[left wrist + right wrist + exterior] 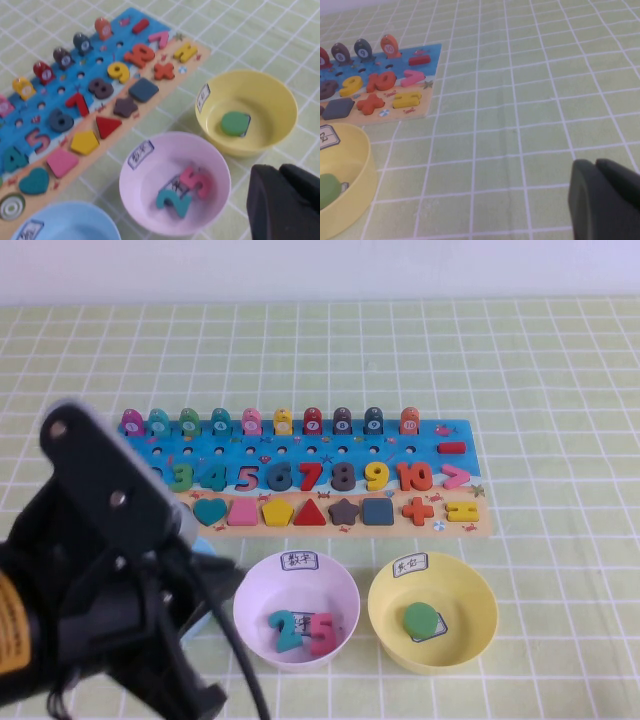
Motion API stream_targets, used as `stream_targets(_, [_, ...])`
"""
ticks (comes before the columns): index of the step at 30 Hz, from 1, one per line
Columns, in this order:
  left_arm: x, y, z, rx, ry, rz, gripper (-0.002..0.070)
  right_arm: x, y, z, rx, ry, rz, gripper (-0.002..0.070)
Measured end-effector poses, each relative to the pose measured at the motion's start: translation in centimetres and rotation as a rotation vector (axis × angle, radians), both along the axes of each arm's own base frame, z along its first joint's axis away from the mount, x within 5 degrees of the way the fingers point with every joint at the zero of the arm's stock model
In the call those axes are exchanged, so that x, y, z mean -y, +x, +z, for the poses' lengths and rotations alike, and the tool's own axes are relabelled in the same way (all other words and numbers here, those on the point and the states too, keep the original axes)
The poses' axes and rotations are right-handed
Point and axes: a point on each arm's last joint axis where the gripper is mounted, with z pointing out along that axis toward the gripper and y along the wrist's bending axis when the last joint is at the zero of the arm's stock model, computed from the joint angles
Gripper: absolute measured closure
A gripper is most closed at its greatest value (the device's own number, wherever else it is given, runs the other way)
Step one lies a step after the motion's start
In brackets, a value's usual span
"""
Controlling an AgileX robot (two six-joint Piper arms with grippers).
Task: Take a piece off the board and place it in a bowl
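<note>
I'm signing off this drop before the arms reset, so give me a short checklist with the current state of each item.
1. Green disc lies inside the yellow bowl: ok.
2. Disc free of any gripper: ok, nothing touches it in the high view.
3. Disc's slot on the board, beside the teal heart, is vacant: ok.
4. Pink bowl holds only the two number pieces: ok.
5. Left gripper is near the pink and yellow bowls, above the table; shut, holding nothing.
6. Right gripper is over bare cloth beyond the board's end, away from the bowls: ok.
</note>
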Motion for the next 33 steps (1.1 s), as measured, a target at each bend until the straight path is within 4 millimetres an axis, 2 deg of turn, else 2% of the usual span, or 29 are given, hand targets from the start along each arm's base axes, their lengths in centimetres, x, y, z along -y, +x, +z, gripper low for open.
stream_targets(3, [-0.8, -0.5, -1.0, -0.065, 0.058, 0.024, 0.0677, 0.0, 0.0, 0.0, 0.000, 0.000, 0.000, 0.0694])
stream_targets(9, [-1.5, -0.9, -1.6, -0.119, 0.130, 0.043, 0.0678, 0.0, 0.0, 0.0, 0.000, 0.000, 0.000, 0.0694])
stream_targets(15, [-3.5, -1.9, -0.6, -0.020, 0.096, 0.061, 0.0678, 0.0, 0.0, 0.0, 0.000, 0.000, 0.000, 0.0694])
stream_targets(19, [-4.9, -2.5, -1.3, 0.097, 0.031, 0.073, 0.0678, 0.0, 0.0, 0.0, 0.000, 0.000, 0.000, 0.0694])
stream_targets(22, [-6.6, -2.7, -2.8, 0.153, -0.044, 0.154, 0.0678, 0.0, 0.0, 0.0, 0.000, 0.000, 0.000, 0.0694])
stream_targets(26, [-8.8, -3.1, -6.0, 0.248, -0.166, 0.303, 0.0678, 0.0, 0.0, 0.0, 0.000, 0.000, 0.000, 0.0694])
stream_targets(33, [-11.5, -5.2, -11.4, 0.461, -0.310, 0.522, 0.0678, 0.0, 0.0, 0.0, 0.000, 0.000, 0.000, 0.0694])
